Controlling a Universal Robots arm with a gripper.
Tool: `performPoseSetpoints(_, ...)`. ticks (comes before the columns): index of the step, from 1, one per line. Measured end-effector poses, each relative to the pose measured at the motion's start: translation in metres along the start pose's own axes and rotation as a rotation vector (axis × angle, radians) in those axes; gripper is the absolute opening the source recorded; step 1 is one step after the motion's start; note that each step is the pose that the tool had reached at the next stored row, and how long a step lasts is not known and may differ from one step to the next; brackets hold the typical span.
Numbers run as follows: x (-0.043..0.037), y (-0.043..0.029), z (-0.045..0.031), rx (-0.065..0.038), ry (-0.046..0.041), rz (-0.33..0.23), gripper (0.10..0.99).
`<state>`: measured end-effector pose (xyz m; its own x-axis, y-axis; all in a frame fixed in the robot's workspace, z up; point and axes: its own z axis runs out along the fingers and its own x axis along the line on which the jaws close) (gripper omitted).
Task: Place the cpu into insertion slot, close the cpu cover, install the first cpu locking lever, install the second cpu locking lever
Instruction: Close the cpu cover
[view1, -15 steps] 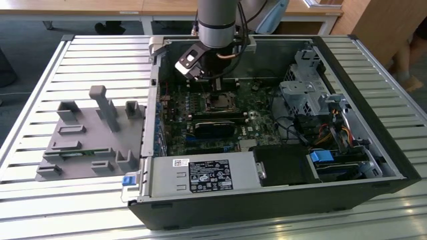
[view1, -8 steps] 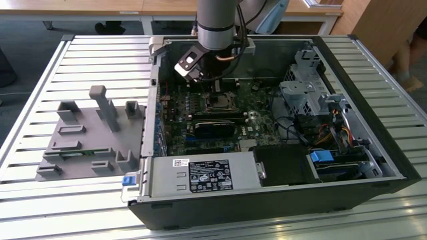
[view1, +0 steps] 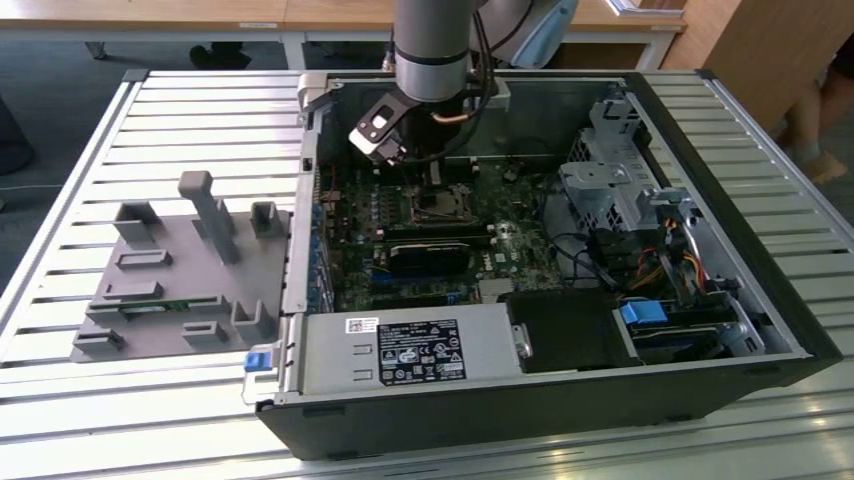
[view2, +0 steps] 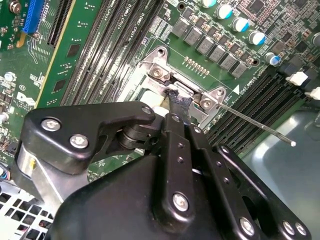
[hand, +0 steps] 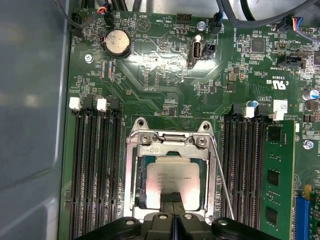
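The cpu (hand: 172, 176) lies flat in the insertion slot (view1: 437, 207), its silvery top showing through the cut-out of the cpu cover (hand: 170, 148). The cover is folded down over it. My gripper (hand: 172, 199) is shut, with nothing between its fingers. Its tips press against the edge of the cover, as the second wrist view shows at the gripper (view2: 178, 102). One thin locking lever (hand: 223, 186) slants away from the frame's side. In the second wrist view that lever (view2: 260, 127) sticks out free above the memory slots. In the exterior view my gripper (view1: 430, 172) hangs just over the socket.
Long black memory slots (hand: 95, 170) flank the socket, with a green memory module (hand: 274, 180) seated on one side. A coin battery (hand: 116, 42) sits further off. The power supply box (view1: 407, 352) fills the case's near side. A grey fixture (view1: 174, 270) lies on the slatted table.
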<state>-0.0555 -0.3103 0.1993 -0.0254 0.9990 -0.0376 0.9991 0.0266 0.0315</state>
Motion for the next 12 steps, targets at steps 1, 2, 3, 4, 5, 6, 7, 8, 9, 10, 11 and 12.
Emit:
performPoseSetpoints(1, 0.0000, 0.0001, 0.0003, 0.000, 0.0002, 0.000, 0.106)
performPoseSetpoints(2, 0.0001, 0.0007, 0.0005, 0.000, 0.0005, 0.000, 0.106)
performPoseSetpoints(3, 0.0001, 0.0014, 0.0005, 0.000, 0.0004, 0.000, 0.106)
performPoseSetpoints(4, 0.0001, 0.0018, 0.0005, 0.000, 0.0005, 0.000, 0.106)
performPoseSetpoints(5, 0.0001, 0.0021, 0.0003, 0.000, 0.0005, 0.000, 0.106)
performPoseSetpoints(6, 0.0002, 0.0025, -0.0002, -0.001, 0.0013, 0.000, 0.106)
performPoseSetpoints(7, 0.0003, 0.0029, -0.0009, -0.001, 0.0023, 0.000, 0.106)
performPoseSetpoints(8, 0.0003, 0.0030, -0.0023, -0.001, 0.0025, 0.000, 0.106)
performPoseSetpoints(9, 0.0000, 0.0030, -0.0057, -0.001, 0.0014, 0.000, 0.106)
performPoseSetpoints(10, -0.0002, 0.0031, -0.0095, 0.000, 0.0008, 0.000, 0.106)
performPoseSetpoints(11, -0.0003, 0.0032, -0.0119, 0.000, 0.0008, 0.000, 0.106)
performPoseSetpoints(12, -0.0004, 0.0030, -0.0128, -0.001, 0.0007, 0.000, 0.106)
